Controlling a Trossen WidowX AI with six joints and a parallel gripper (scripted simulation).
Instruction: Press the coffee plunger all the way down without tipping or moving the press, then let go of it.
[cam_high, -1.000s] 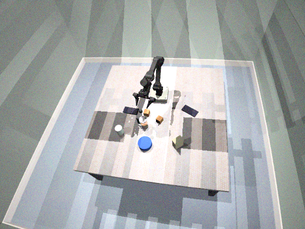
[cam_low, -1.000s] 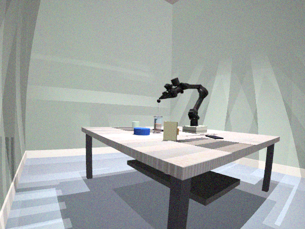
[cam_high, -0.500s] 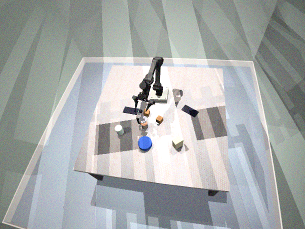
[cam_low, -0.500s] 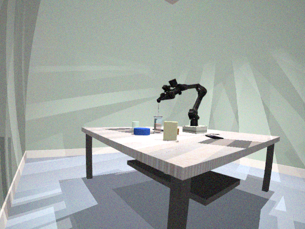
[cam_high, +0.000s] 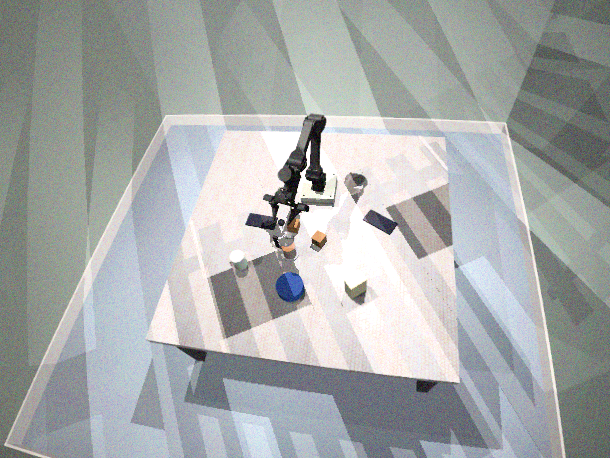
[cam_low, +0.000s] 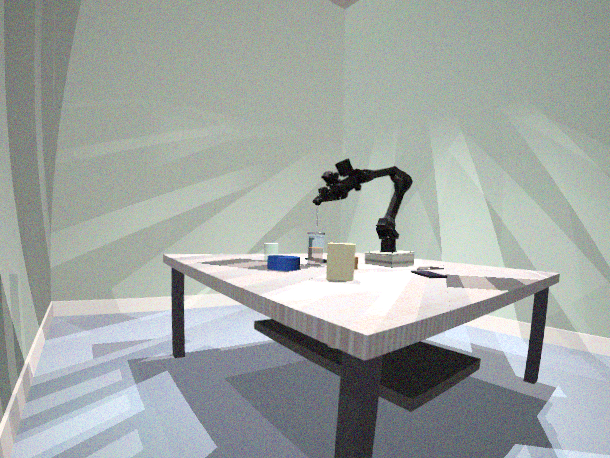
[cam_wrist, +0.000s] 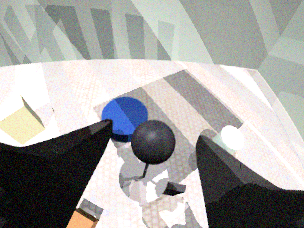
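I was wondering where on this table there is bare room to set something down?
The table's near side, in front of the blue disc and cream block, is bare. It is crowded around the coffee press, among the orange cubes and white cup.

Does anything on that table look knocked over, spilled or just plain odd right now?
Nothing stands out. The clear glass coffee press stands upright, its black ball knob raised between the black gripper fingers, which are apart from it. The blue round disc lies flat.
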